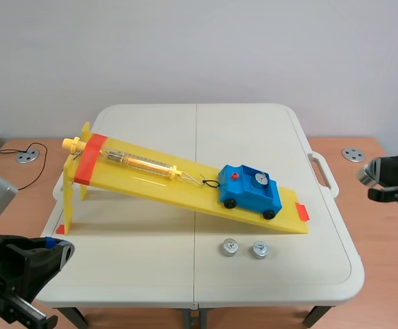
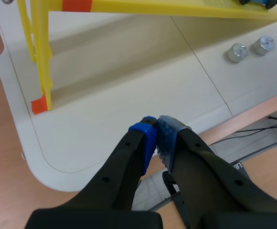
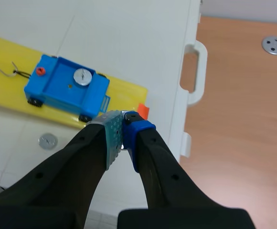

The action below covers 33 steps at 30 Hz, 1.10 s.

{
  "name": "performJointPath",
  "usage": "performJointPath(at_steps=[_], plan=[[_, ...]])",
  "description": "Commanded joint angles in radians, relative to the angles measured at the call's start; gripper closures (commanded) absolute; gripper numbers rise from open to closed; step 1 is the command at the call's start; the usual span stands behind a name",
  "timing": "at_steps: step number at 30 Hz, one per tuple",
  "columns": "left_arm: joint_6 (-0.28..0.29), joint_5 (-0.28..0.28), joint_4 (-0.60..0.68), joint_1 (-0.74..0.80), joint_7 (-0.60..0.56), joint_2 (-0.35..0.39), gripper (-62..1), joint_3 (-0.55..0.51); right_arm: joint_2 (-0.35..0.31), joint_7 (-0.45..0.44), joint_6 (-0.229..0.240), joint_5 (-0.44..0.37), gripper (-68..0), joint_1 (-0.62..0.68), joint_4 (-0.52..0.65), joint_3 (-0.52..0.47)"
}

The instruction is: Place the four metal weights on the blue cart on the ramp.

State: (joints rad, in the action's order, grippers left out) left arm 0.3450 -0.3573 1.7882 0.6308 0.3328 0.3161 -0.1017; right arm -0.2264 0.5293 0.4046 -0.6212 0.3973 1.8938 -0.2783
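Left side first: my left gripper [image 2: 156, 136] hangs low off the near corner of the white folding table [image 1: 151, 281], pads pressed together, clenched on nothing. My right gripper [image 3: 123, 125] is up by the table's right edge, near the carry handle [image 3: 194, 71]. It's clamped on a held weight [image 1: 364, 173], of which only a silvery bit shows between my pads. Out on the tabletop the yellow ramp [image 1: 151, 179] slopes down toward my right. The blue cart [image 1: 250, 193] sits near the ramp's low end, wheels on the slope. One cart weight [image 1: 259, 179] lies in its tray, beside a red knob [image 1: 235, 176]. A thin wire hooks the cart's uphill end to a clear spring scale [image 1: 141, 162] lying along the ramp. Two more are on the table just in front of the ramp's low end: a left loose weight [image 1: 229, 247] and a right loose weight [image 1: 259, 249], side by side, close but apart.
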Motion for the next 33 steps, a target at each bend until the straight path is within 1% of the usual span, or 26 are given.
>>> performJointPath(at_steps=[1, 6, 10, 13, 16, 21, 24, 25, 27, 33], plan=[[0.025, -0.066, 0.051, -0.035, -0.096, -0.003, -2.9, -0.014, 0.010, -0.121, 0.015, -0.053, -0.6, -0.127, -0.019, 0.074], [0.025, -0.066, 0.051, -0.035, -0.096, -0.002, -2.9, -0.014, 0.045, -0.129, 0.015, -0.029, -0.6, -0.224, -0.113, 0.122], [0.025, -0.066, 0.051, -0.035, -0.096, -0.002, -2.9, -0.014, 0.072, -0.142, 0.015, 0.007, -0.6, -0.287, -0.168, 0.145], [0.025, -0.066, 0.051, -0.035, -0.096, -0.002, -2.9, -0.014, 0.090, -0.151, 0.015, 0.010, -0.6, -0.334, -0.223, 0.164], [0.025, -0.066, 0.051, -0.035, -0.096, -0.003, -2.9, -0.014, 0.106, -0.163, 0.015, 0.033, -0.6, -0.378, -0.280, 0.188], [0.025, -0.066, 0.051, -0.035, -0.096, -0.003, -2.9, -0.014, 0.132, -0.196, 0.016, 0.064, -0.6, -0.435, -0.349, 0.215], [0.025, -0.066, 0.051, -0.035, -0.096, -0.003, -2.9, -0.014, 0.153, -0.200, 0.017, 0.073, -0.6, -0.468, -0.387, 0.224], [0.025, -0.066, 0.051, -0.035, -0.096, -0.003, -2.9, -0.014, 0.159, -0.203, 0.029, 0.073, -0.6, -0.480, -0.401, 0.229], [0.025, -0.066, 0.051, -0.035, -0.096, -0.003, -2.9, -0.014, 0.172, -0.203, 0.038, 0.078, -0.6, -0.498, -0.429, 0.238], [0.025, -0.066, 0.051, -0.035, -0.096, -0.003, -2.9, -0.014, 0.188, -0.218, 0.038, 0.098, -0.6, -0.532, -0.495, 0.268]])
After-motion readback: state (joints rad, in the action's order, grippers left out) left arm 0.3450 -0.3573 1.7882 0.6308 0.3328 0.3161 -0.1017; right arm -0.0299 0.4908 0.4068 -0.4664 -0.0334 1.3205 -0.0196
